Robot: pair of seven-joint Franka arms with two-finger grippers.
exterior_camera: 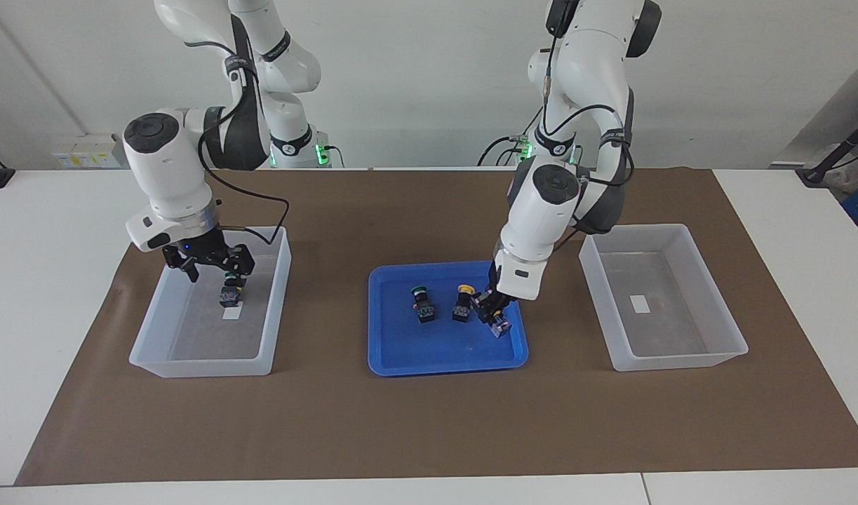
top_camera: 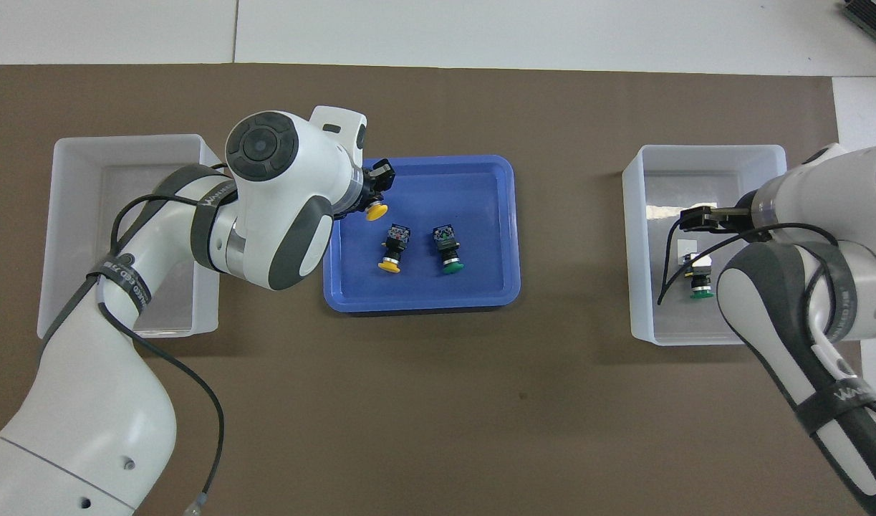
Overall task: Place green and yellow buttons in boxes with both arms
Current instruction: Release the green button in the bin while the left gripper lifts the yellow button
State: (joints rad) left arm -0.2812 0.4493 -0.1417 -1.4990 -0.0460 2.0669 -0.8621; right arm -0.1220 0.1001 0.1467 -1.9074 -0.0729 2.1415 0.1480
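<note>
My left gripper (exterior_camera: 494, 313) is up over the blue tray (exterior_camera: 443, 354), shut on a yellow button (exterior_camera: 499, 327); its yellow cap (top_camera: 374, 211) shows beside the fingers in the overhead view. A second yellow button (exterior_camera: 462, 302) and a green button (exterior_camera: 421, 306) lie in the tray below it. My right gripper (exterior_camera: 217, 270) is open over the box (exterior_camera: 200, 366) at the right arm's end. A green button (exterior_camera: 230, 294) lies in that box just under the gripper, by the white label. The box (exterior_camera: 681, 359) at the left arm's end holds only its label.
A brown mat (exterior_camera: 429, 428) covers the middle of the white table. The blue tray (top_camera: 423, 297) sits between the two boxes (top_camera: 72, 215) (top_camera: 703, 154). The right arm's black cable (exterior_camera: 260, 193) hangs over its box.
</note>
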